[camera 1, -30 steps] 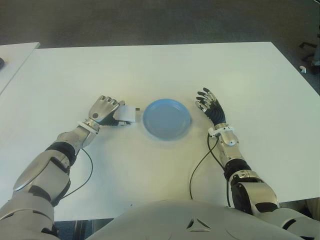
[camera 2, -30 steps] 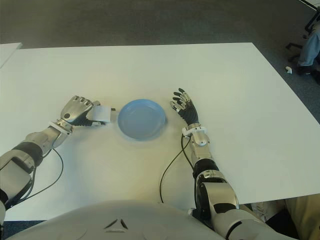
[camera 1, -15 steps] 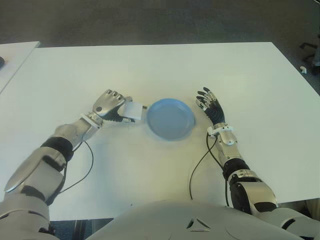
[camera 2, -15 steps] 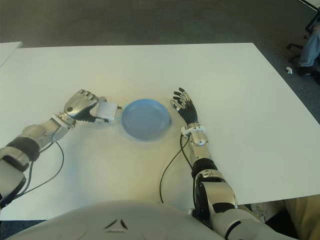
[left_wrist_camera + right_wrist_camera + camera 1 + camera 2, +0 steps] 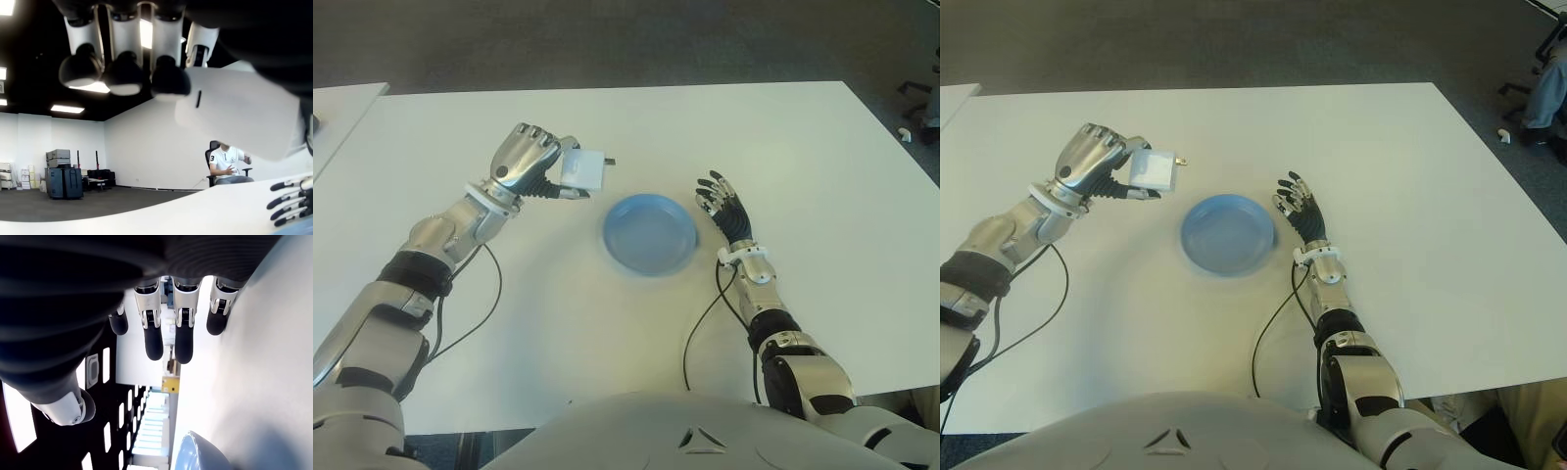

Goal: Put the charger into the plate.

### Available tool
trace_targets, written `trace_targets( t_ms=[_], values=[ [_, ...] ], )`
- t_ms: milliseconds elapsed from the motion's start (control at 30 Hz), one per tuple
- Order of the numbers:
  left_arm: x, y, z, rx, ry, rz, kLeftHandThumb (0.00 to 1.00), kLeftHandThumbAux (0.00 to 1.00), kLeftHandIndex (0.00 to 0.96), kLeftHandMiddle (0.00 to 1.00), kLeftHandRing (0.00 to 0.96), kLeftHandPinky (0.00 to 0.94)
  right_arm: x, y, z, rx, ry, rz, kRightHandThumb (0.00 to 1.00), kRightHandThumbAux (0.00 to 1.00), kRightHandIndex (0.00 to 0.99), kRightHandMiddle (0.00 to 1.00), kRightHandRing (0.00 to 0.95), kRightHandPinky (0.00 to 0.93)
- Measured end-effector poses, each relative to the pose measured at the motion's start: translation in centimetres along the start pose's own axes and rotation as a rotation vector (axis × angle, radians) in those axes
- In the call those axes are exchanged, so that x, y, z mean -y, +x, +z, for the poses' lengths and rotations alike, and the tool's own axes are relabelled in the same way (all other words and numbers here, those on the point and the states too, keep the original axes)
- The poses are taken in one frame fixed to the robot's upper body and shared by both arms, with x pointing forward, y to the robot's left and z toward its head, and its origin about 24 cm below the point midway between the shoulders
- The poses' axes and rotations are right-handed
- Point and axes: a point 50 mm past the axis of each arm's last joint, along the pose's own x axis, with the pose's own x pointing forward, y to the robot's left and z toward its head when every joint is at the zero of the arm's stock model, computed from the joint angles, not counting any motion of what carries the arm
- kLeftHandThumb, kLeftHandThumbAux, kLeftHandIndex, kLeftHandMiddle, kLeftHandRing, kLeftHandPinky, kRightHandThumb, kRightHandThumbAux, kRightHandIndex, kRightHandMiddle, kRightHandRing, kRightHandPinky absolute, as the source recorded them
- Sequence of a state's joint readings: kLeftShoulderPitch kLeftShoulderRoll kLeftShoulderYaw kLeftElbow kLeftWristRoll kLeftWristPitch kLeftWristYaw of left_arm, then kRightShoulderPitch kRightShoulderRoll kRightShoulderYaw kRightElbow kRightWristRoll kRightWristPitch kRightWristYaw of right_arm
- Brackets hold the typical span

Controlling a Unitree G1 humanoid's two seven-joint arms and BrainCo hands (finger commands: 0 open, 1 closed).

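Observation:
A white square charger (image 5: 584, 169) with small prongs pointing right is held in my left hand (image 5: 530, 163), which is shut on it and raised above the table, up and to the left of the blue plate (image 5: 649, 233). In the left wrist view the charger (image 5: 234, 110) sits to the right of the curled fingers (image 5: 122, 73). The round plate lies on the white table (image 5: 607, 127) with nothing in it. My right hand (image 5: 722, 204) shows just right of the plate, fingers spread and holding nothing.
Black cables (image 5: 705, 323) trail from both wrists toward the table's near edge. A second white table's corner (image 5: 342, 103) shows at the far left. A person sits on a chair (image 5: 227, 164) far off in the left wrist view.
My left hand has lifted the charger off the table and carried it up and slightly right, from beside the plate's left rim. The plate shifted a little to the right. The right hand stayed put.

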State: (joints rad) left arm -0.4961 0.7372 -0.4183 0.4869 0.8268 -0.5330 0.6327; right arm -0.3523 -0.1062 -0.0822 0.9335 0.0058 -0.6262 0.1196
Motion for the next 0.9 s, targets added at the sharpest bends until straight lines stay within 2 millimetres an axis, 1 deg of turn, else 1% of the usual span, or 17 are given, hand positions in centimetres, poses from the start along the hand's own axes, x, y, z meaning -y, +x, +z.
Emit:
trace_targets(
  t_ms=[167,333,500,900],
  values=[
    [-1.0,1.3,0.8,-0.004,-0.043,0.047,0.75,0.696,0.442,0.87,0.867,0.838,0.0,0.0,0.0,0.0,0.002,0.005,0.029,0.59,0.0,0.228,0.218,0.106],
    [-1.1,2.0,1.5,-0.013,-0.09,0.066,0.751,0.696,0.442,0.872,0.868,0.849,-0.2,0.0,0.0,0.0,0.005,0.013,0.03,0.593,0.0,0.226,0.215,0.105],
    [-0.8,2.3,2.1,-0.016,-0.116,0.06,0.751,0.696,0.442,0.873,0.869,0.852,-0.2,0.1,0.0,0.001,0.007,0.013,0.03,0.604,0.0,0.218,0.215,0.117],
    [-0.5,2.4,2.3,-0.027,-0.133,0.037,0.751,0.696,0.442,0.868,0.865,0.84,-0.2,0.0,0.0,0.002,0.006,0.012,0.028,0.619,0.0,0.211,0.217,0.127]
  ],
)
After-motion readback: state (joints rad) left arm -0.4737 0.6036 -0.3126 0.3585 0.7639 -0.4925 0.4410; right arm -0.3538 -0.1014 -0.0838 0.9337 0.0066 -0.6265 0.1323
